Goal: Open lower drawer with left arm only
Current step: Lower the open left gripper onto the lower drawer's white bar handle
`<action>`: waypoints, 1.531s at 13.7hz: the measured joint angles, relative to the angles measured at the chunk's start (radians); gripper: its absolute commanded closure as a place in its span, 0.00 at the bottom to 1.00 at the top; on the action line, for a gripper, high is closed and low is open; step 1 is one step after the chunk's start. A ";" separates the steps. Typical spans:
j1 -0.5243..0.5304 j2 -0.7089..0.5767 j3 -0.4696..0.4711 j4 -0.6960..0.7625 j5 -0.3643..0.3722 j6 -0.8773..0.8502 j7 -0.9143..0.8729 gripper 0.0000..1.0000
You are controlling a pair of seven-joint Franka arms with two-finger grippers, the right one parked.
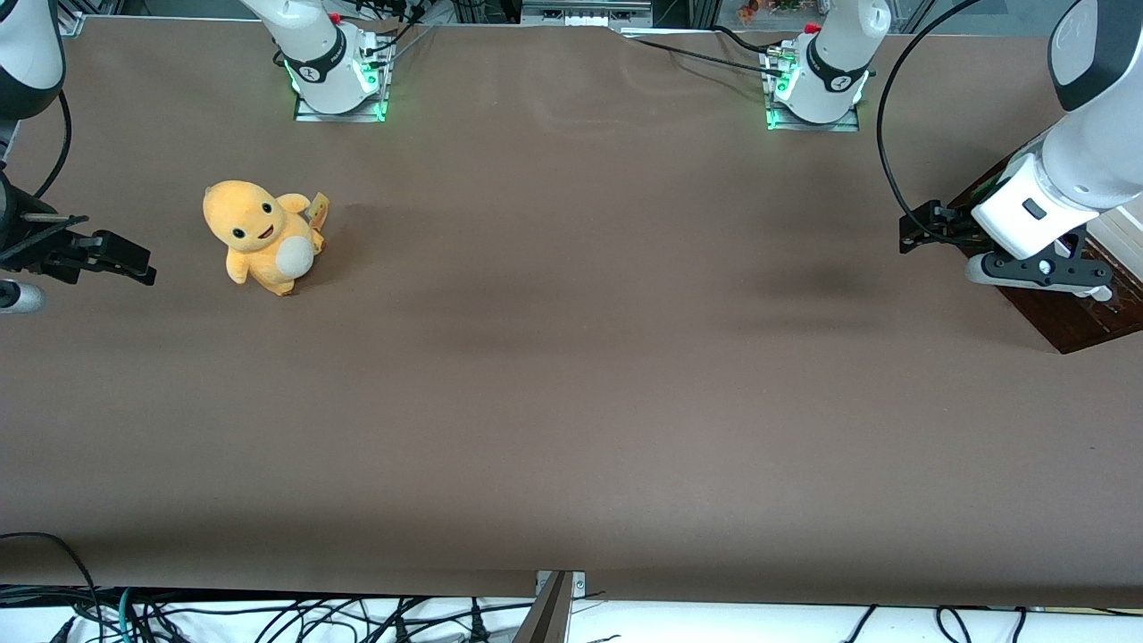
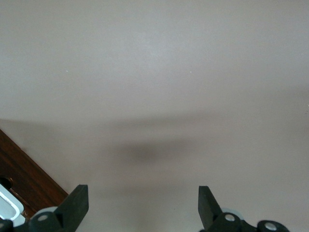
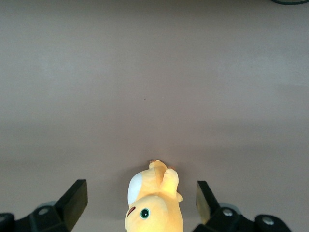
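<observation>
A small dark-brown wooden cabinet [image 1: 1063, 321] stands at the working arm's end of the table, mostly covered by the left arm [image 1: 1085, 152]. In the left wrist view a corner of its brown wood [image 2: 26, 176] shows, with the end of a silvery-white bar handle [image 2: 9, 208] on it. The lower drawer's front cannot be made out beyond that. My gripper [image 1: 927, 228] hangs high above the table beside the cabinet, on the cabinet's side toward the parked arm. It is open [image 2: 143, 205], with only bare table between the fingers [image 2: 77, 203].
A yellow plush toy [image 1: 263, 237] sits on the brown table [image 1: 571, 402] toward the parked arm's end, also in the right wrist view [image 3: 154, 205]. Two green-lit arm bases [image 1: 339, 76] [image 1: 817, 85] stand farthest from the front camera.
</observation>
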 measured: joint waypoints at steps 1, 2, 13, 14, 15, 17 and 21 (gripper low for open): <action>0.000 0.000 0.001 0.007 0.000 -0.022 0.000 0.00; 0.000 0.000 0.003 0.013 0.000 -0.045 0.000 0.00; 0.023 0.088 0.018 0.025 0.296 -0.121 -0.023 0.00; 0.021 0.117 0.017 0.025 0.321 -0.134 -0.053 0.00; 0.020 0.147 0.016 0.025 0.341 -0.149 -0.095 0.00; 0.017 0.204 0.015 0.025 0.369 -0.184 -0.196 0.00; 0.016 0.338 0.015 0.023 0.423 -0.332 -0.405 0.00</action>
